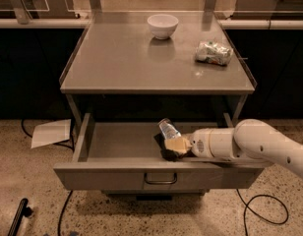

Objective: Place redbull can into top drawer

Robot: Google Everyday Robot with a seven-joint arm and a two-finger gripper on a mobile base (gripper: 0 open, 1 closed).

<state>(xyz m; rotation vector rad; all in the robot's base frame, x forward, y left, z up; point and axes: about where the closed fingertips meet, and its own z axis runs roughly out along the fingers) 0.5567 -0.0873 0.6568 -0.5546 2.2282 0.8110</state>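
The redbull can [168, 129] is a slim shiny silver can, tilted, its top end pointing up and left. My gripper [175, 145] is opening around its lower end, low inside the open top drawer [117, 140], right of the drawer's middle. The white arm [250, 145] reaches in from the right over the drawer's front right part. The drawer is pulled fully out; its front panel [102, 179] carries a small dark pull handle [160, 180]. I cannot tell whether the can's bottom touches the drawer floor.
The grey cabinet top [141, 63] carries a white bowl [162, 25] at the back and a crumpled silver-green foil bag [213, 52] at the right. A sheet of paper [50, 132] and cables [262, 205] lie on the speckled floor.
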